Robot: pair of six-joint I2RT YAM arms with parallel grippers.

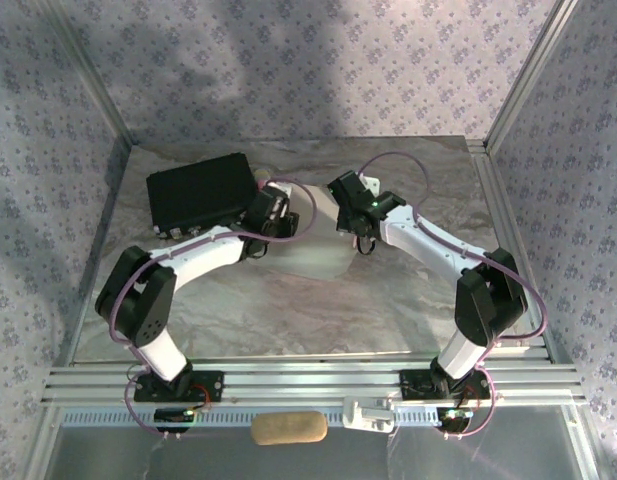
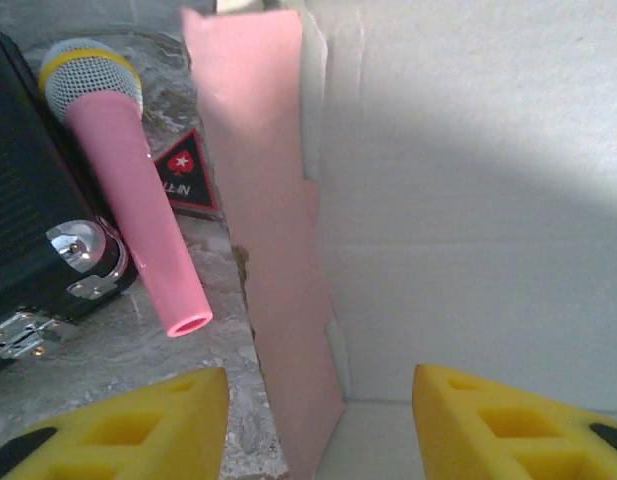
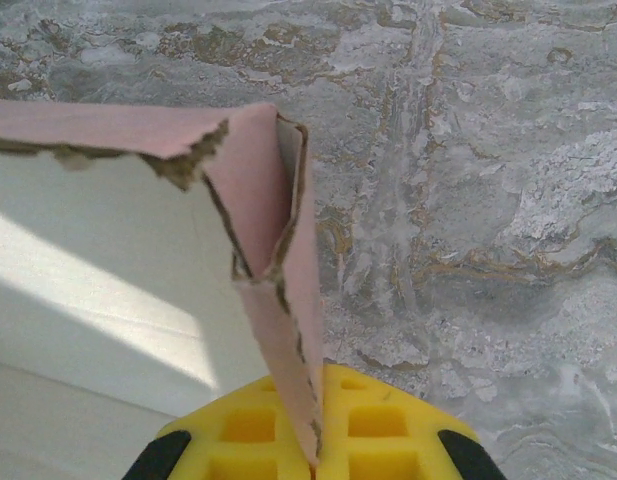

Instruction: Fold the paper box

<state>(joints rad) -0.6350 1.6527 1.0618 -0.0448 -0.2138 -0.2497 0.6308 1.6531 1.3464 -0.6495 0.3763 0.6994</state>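
Paper box (image 1: 313,255) sits mid-table, a little toward the far edge, between the two arms; pink outside, white inside, walls partly raised. Far left: black case (image 1: 200,190) near the table's far-left corner, with a pink microphone (image 2: 128,200) lying against it, just beside the box's left wall. Left gripper (image 2: 321,425): jaws apart, straddling that left wall, yellow pads (image 2: 138,435) clear of it on both sides, nothing held. Right gripper (image 3: 318,440): closed, pinching the box's thin right-hand wall edge-on, below a corner fold. Handling, my read: very light, thin card, stiff only along its creases; likely to slide on the marbled table (image 3: 488,200) if pushed unsupported. Rim looks ragged and torn near the right corner, so fragile there. Best hold: pinch a wall low, close to a crease, away from the frayed rim.
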